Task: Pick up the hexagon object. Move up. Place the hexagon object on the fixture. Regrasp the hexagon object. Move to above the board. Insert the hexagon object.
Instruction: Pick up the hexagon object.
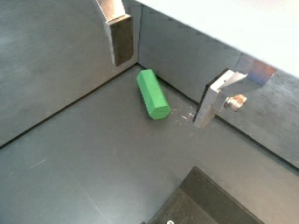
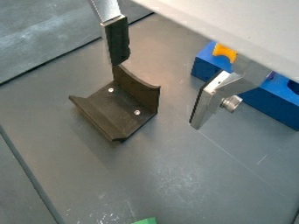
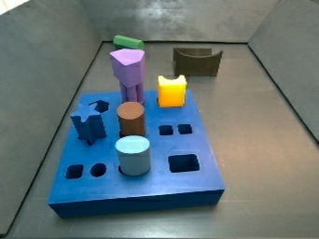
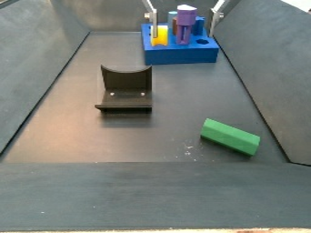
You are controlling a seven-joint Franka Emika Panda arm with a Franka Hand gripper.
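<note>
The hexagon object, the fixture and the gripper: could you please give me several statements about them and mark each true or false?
1. The hexagon object lies flat on the floor. True.
2. The gripper is shut on the hexagon object. False: its fingers stand apart with nothing between them, and the green bar lies loose below.
3. The fixture is empty. True: nothing rests in its notch.
4. The hexagon object is already inserted in the board. False: it lies on the floor, apart from the board.
5. The purple peg lies on the floor beside the fixture. False: it stands upright on the board.
</note>
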